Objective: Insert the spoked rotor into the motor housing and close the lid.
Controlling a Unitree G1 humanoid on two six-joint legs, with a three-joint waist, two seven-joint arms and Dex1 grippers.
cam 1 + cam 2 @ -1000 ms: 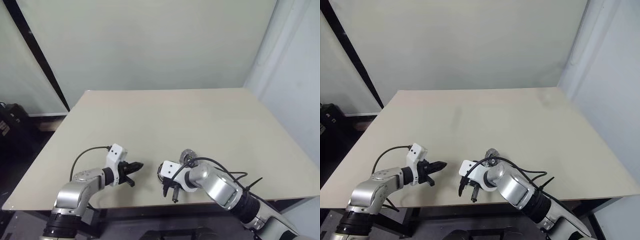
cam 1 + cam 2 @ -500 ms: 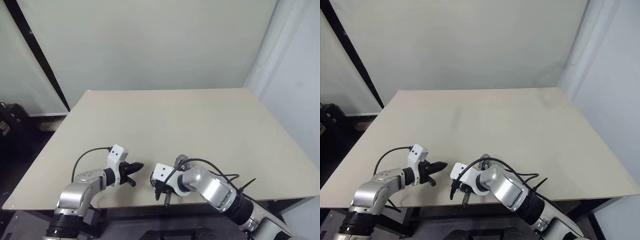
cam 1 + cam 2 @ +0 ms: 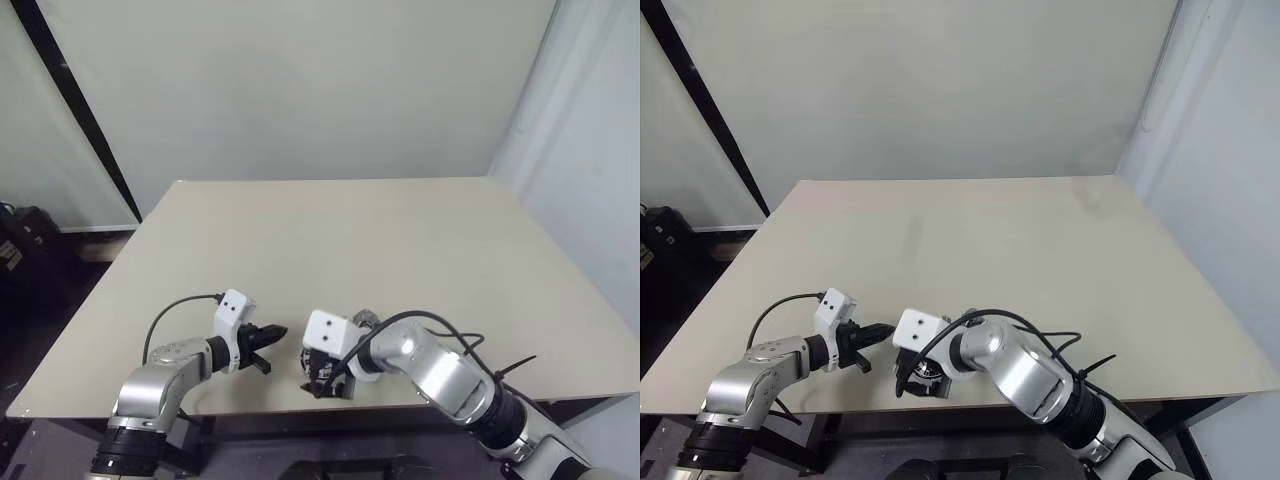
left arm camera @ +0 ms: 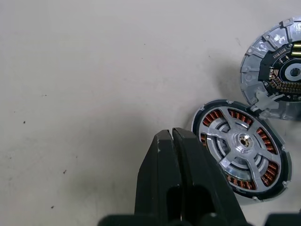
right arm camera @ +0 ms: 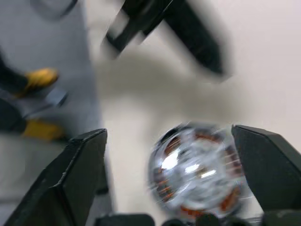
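The spoked rotor already sits inside the motor housing, its silver spokes laid over the ring of copper-brown windings, near the front edge of the surface. The lid lies flat just beside it, its rim touching or all but touching the housing's edge, with a dark centre and fine contacts showing on the upturned face. All 3 parts look like rigid metal, dense for their bulk, and smooth enough to slide on the surface if nudged sideways. The lid is thin and flat, so I judge the rim the place to take hold, pinched across its width or tipped up by 1 edge, keeping off the delicate centre. The windings look easiest to damage and are best left untouched. The right tool hangs just above the housing with its 2 black fingers spread wide on either side and nothing gripped between them. The left tool rests low beside the housing, fingers pressed together and empty. The surface is a pale beige board, matte and lightly speckled. Plain pale walls stand behind, with a dark diagonal strip on the left.
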